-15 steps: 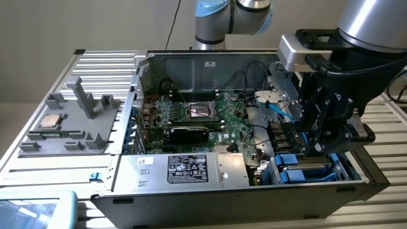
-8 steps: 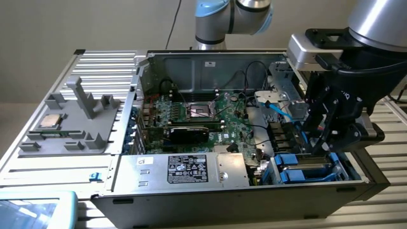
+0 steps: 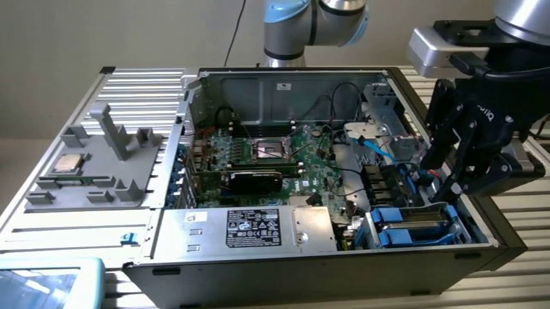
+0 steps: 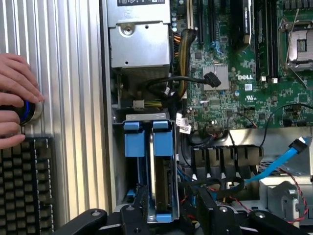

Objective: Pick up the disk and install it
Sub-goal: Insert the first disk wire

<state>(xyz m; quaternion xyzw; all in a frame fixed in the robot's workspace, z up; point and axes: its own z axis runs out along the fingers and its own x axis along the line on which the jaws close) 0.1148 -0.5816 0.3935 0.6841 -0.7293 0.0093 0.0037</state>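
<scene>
We record a plain, pale wall (image 3: 103, 32) well behind the gripper (image 3: 447, 183), evenly lit. Below the gripper is an open PC case; a ribbed aluminium table (image 3: 516, 212) shows beyond it. We find the light soft and diffuse throughout.

Ribbed metal table (image 4: 68, 98), open computer case (image 3: 301, 273), keyboard (image 4: 24, 186)

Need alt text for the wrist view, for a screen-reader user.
Looking down into an open PC case, the pincer hangs over the disk, which stands on edge in its blue frame in the drive bay beside the green motherboard. Outside the case, a person's hand is on a round knob next to a black keyboard.
</scene>
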